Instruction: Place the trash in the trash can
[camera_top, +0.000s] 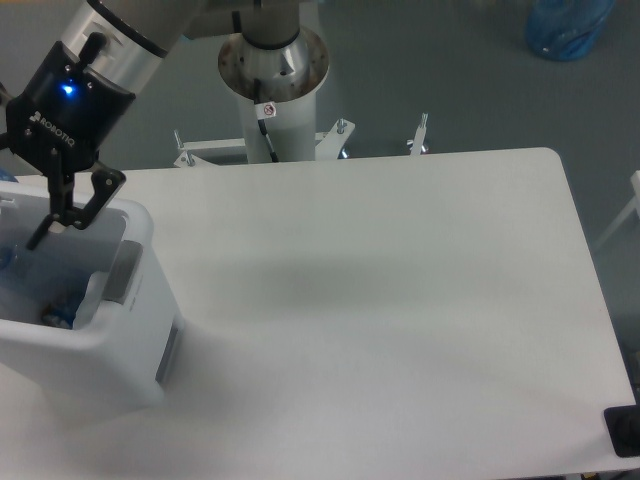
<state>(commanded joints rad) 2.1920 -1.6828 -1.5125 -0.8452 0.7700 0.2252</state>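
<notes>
The trash can (142, 262), a large white bin with a grey panel, stands at the table's left edge, partly cut off by the frame. My gripper (25, 230) hangs over its opening and looks open. Only one finger (72, 208) shows fully, and the other side runs off the left edge. Nothing is visibly held. Inside the can, a pale crumpled piece of trash (92, 292) lies against the right wall. Some dark and blue bits (55, 318) sit at the bottom, too unclear to name.
The robot's base column (272, 70) rises behind the white table (400, 300). A blue bag (568, 25) sits on the floor at the top right. A small black object (625, 430) is at the table's lower right corner.
</notes>
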